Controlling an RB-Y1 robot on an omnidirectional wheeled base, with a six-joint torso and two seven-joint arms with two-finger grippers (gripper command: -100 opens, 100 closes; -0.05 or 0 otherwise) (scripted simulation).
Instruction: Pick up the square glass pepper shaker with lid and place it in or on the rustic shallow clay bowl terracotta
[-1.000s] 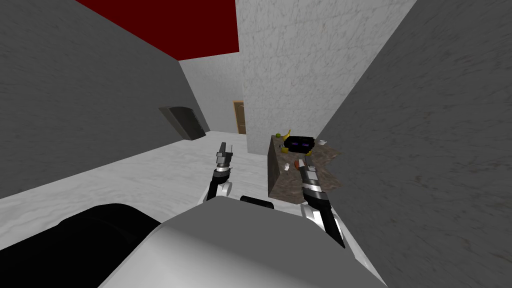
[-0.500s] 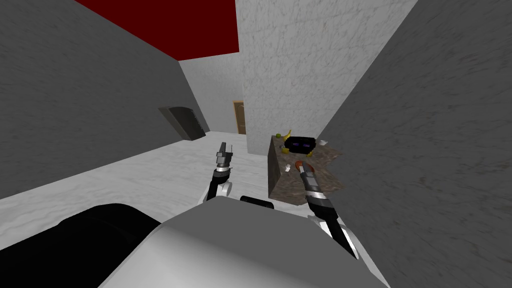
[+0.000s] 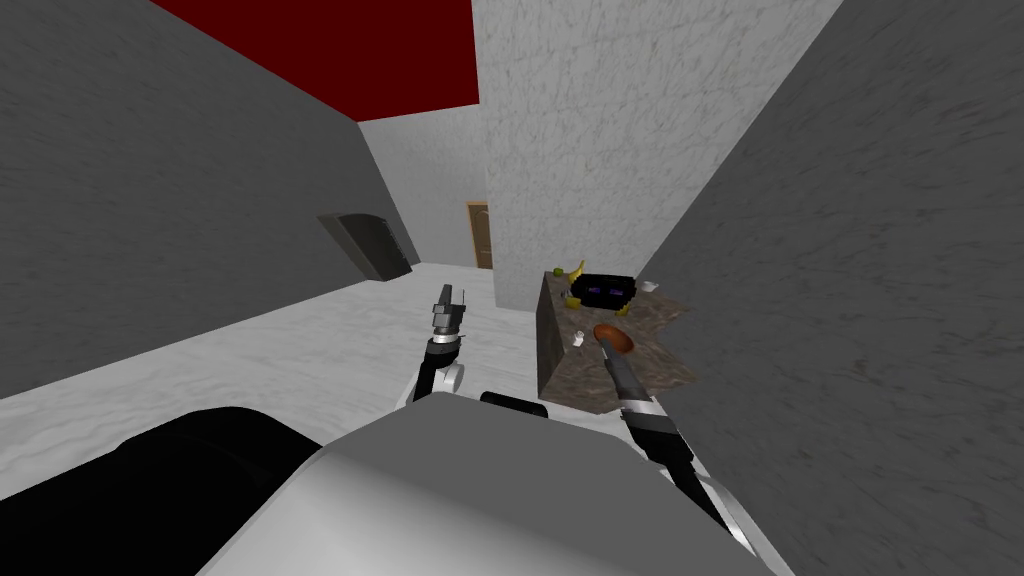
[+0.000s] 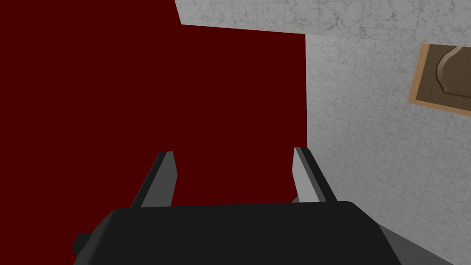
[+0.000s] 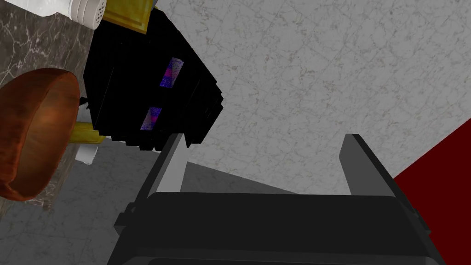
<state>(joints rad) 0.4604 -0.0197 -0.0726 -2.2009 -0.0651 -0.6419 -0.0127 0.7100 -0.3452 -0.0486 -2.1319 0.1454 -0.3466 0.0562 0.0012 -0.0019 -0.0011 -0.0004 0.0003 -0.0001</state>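
REACHING FOR THE PEPPER: The robot's right hand (image 5: 264,137) hangs low over the brown marbled desk (image 3: 655,368). Its fingers (image 5: 171,165) are spread wide with nothing between them, evidently opened to take the shaker's body in a grasp not yet made. The pepper shaker (image 5: 64,5), pale with a ridged, holed white lid, stands on the desk toward its left edge, near the reddish-brown clay bowl (image 3: 613,338) and clear of the fingers. The bowl sits mouth up close by the hand, so the carry looks short once the shaker is lifted. The fingers point past both, at a black box (image 5: 147,92) farther back on the desk with a banana (image 3: 574,270) behind it. The wrist will probably have to swing left before closing. The left hand (image 3: 447,298) is held up over the floor, away from the desk, its fingers likewise wide apart and holding nothing. It seems parked there so as not to crowd the working arm.
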